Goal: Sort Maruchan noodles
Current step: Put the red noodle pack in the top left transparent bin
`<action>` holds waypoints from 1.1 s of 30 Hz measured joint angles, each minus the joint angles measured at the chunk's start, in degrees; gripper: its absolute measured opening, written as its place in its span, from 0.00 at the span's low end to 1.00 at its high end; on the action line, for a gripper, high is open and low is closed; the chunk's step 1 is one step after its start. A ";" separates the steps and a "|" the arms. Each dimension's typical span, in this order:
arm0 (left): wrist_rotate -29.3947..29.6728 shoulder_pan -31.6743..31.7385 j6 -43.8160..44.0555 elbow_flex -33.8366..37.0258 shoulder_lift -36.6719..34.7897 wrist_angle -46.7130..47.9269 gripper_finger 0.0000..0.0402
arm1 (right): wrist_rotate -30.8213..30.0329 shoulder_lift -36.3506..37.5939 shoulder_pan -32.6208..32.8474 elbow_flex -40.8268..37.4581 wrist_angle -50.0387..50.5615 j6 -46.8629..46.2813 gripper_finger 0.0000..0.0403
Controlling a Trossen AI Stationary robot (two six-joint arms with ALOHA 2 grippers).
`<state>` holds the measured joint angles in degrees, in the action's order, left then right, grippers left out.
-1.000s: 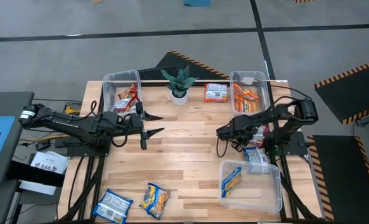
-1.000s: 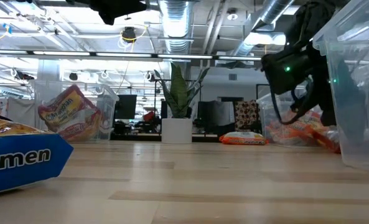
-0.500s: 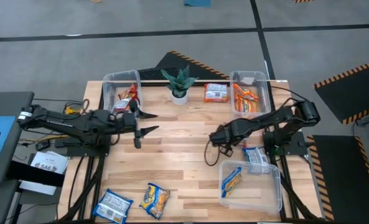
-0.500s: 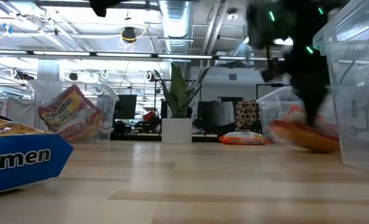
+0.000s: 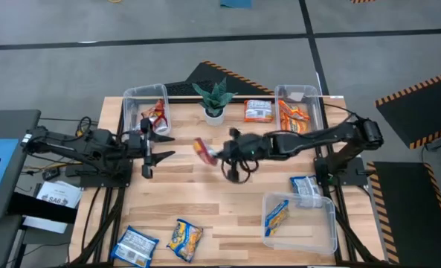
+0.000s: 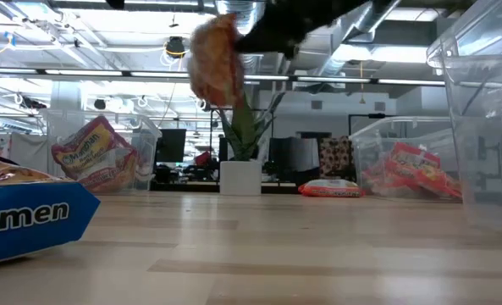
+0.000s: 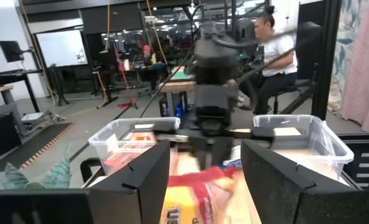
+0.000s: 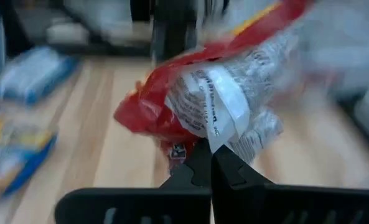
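My right gripper (image 5: 216, 152) hangs over the middle of the table, shut on a red-and-white Maruchan noodle packet (image 5: 204, 149), which shows high in the low view (image 6: 215, 61). My left gripper (image 5: 171, 146) stands open and empty at the left, facing that packet (image 7: 203, 186). Other packets lie flat on the table: an orange one (image 5: 258, 112), a blue-and-white one (image 5: 306, 186), a blue one (image 5: 134, 244) and a yellow one (image 5: 184, 238). My right gripper pinches the packet's crinkled end by the white seam (image 8: 216, 138) between its two shut fingers (image 8: 200, 163). The fingers come nearly level from the table's right. The packet is lifted clear of the table and sticks out past the fingertips toward the left.
A clear bin (image 5: 144, 108) at the far left holds red-and-white packets. Another bin (image 5: 300, 112) at the far right holds orange ones, and a bin (image 5: 300, 219) at the near right holds a yellow-and-blue one. A potted plant (image 5: 214, 99) stands at the far middle.
My right gripper has shut on the red-and-white packet beside the far right bin. It has risen, tipped from pointing down to nearly level, and swung toward the table's left with the packet lifted clear. My left gripper has drawn back toward the left edge, still open.
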<state>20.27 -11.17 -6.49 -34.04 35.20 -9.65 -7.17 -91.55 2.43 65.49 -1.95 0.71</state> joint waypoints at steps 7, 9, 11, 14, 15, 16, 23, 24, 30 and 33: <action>0.00 -0.21 -2.49 0.11 0.58 -0.70 0.47 | 8.81 -9.45 -8.93 4.34 -22.92 2.47 0.02; -0.02 -0.21 -3.43 0.09 0.81 -1.23 0.47 | 10.65 -13.63 -11.12 8.22 -24.17 0.93 0.02; -0.31 -0.39 -4.14 0.12 1.21 -2.09 0.47 | 12.57 -17.91 -12.73 12.46 -23.79 0.30 0.02; -0.65 -0.47 -5.24 0.11 1.50 -2.74 0.47 | 14.87 -24.60 -14.49 20.16 -23.95 -0.31 0.02; -0.94 -0.50 -5.30 0.11 1.59 -3.08 0.47 | 15.41 -26.53 -14.89 22.80 -23.65 -0.31 0.02; -0.97 -0.51 -5.32 0.11 1.55 -2.86 0.47 | 15.81 -28.61 -15.19 25.67 -23.71 -0.28 0.02; -1.99 -0.51 -5.32 0.11 1.55 -2.84 0.47 | 19.37 -40.94 -16.38 45.87 -23.95 -0.87 0.02; -1.99 -0.51 -5.32 0.11 1.55 -2.88 0.47 | 19.50 -42.57 -16.57 48.50 -24.09 -0.92 0.02; -1.97 -0.51 -4.99 0.11 1.55 -2.47 0.47 | 19.34 -51.54 -17.18 60.01 -22.73 -4.36 0.07; -1.97 -0.51 -4.99 0.11 1.55 -2.27 0.47 | 19.35 -54.15 -17.83 64.35 -19.43 -6.77 0.16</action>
<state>18.31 -11.68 -11.49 -33.93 36.75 -11.92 12.19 -145.70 -15.40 129.84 -21.38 -6.06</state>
